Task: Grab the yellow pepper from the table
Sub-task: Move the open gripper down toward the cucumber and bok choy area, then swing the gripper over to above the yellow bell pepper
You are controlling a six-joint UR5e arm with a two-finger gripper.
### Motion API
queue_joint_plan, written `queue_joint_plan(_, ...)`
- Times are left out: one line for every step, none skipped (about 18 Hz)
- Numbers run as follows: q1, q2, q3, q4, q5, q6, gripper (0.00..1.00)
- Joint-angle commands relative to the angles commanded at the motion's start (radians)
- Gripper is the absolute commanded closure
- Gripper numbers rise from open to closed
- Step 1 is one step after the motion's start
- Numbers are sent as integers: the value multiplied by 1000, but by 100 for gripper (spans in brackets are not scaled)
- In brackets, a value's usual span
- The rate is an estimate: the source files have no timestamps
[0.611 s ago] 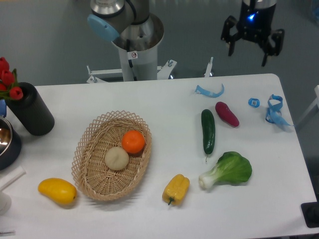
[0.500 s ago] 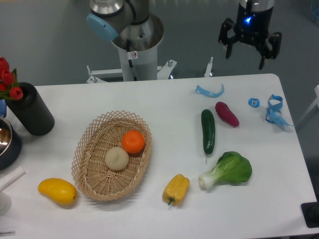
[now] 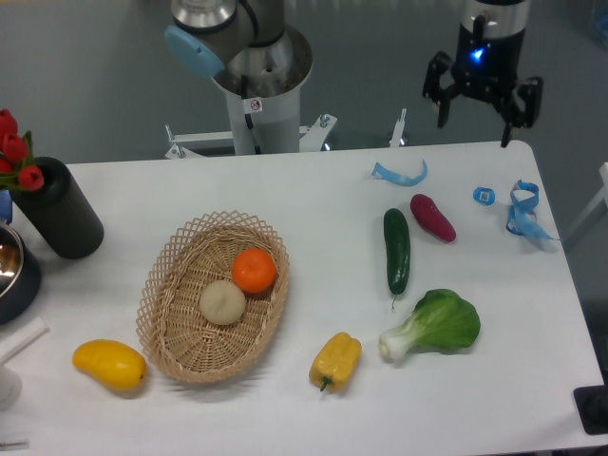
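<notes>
The yellow pepper [image 3: 336, 360] lies on its side on the white table [image 3: 313, 199], near the front edge, just right of the wicker basket [image 3: 213, 295]. Its dark stem points toward the front. My gripper [image 3: 473, 130] hangs open above the far right edge of the table, with nothing between its fingers. It is far from the pepper, up and to the right of it.
The basket holds an orange and a pale round item. A yellow mango-like fruit [image 3: 109, 365] lies at front left. A cucumber [image 3: 396, 251], a purple vegetable [image 3: 432, 218] and a bok choy [image 3: 434, 326] lie to the right. A black vase [image 3: 57, 207] stands at left. Blue scraps [image 3: 522, 211] lie at far right.
The gripper has shifted slightly: a little left and down, then back right and down by the table's far right edge. It stays open. Nothing on the table has moved.
</notes>
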Motion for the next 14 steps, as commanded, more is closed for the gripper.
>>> queue_joint_plan(-11, -5, -3, 11, 0, -22, 0)
queue_joint_plan(-27, -15, -5, 12, -2, -31, 0)
queue_joint_plan(-43, -35, -5, 12, -3, -40, 0)
queue_joint_plan(-61, -49, -5, 12, -15, -72, 0)
queue_joint_plan(-78, -66, -5, 16, -26, -97, 0)
queue_joint_plan(-95, -84, -2, 31, -26, -121, 0)
queue_joint_plan(-112, -101, -2, 61, -25, -152, 0)
queue_joint_plan(-130, -119, 0, 90, -18, -187, 0)
queue_joint_plan(-146, -139, 3, 113, -17, -230, 0)
queue_joint_plan(-161, -164, 11, 132, -17, -268, 0)
queue_joint_plan(-179, -184, 20, 150, -17, -292, 0)
queue_joint_plan(-192, -207, 34, 167, -17, -298, 0)
queue_joint_plan(-205, -233, 46, 181, -17, -301, 0)
queue_joint_plan(-222, -256, 61, 189, -17, -307, 0)
